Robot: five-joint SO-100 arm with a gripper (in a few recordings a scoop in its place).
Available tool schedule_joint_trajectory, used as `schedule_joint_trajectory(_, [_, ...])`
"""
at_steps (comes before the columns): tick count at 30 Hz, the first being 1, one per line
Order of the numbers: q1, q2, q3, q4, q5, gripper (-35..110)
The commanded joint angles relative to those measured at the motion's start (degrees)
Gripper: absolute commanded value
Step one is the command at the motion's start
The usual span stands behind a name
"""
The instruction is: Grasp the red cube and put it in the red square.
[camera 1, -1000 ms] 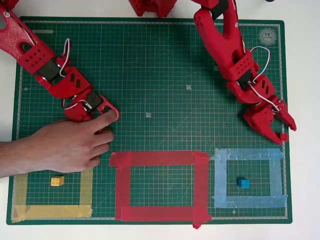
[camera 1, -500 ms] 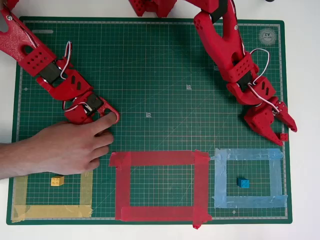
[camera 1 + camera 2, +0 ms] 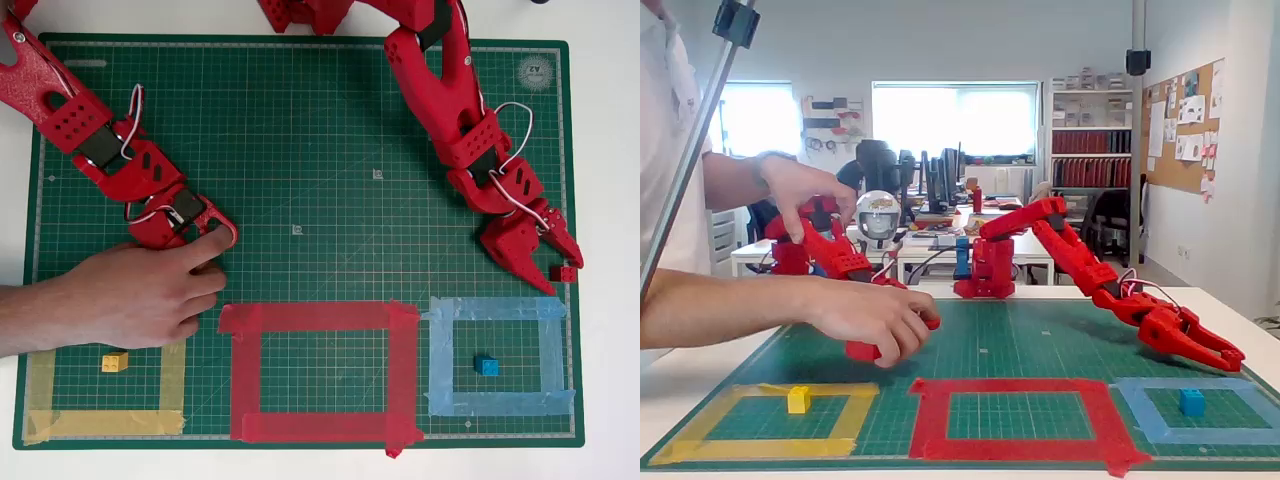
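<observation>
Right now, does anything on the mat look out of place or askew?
Yes. The red cube sits off at the mat's right edge, just above the light blue tape outline, beside the gripper tips and far from the red square. The yellow block and blue block lie inside their matching outlines.

Small studded blocks: three, namely one red cube [image 3: 565, 272], one yellow block [image 3: 115, 362], one blue block [image 3: 487, 366]
Tape outlines: three, namely one red square [image 3: 318, 318], one yellow outline [image 3: 172, 380], one light blue outline [image 3: 440, 355]
Green cutting mats: one [image 3: 300, 150]
</observation>
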Motion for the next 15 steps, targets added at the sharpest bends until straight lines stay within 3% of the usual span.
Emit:
schedule_joint_trajectory(1, [-0.26,2.37,-2.9,0.18,-1.58,23])
schedule_joint_trajectory(15, [-0.26,2.37,-2.46,0.18,-1.58,18])
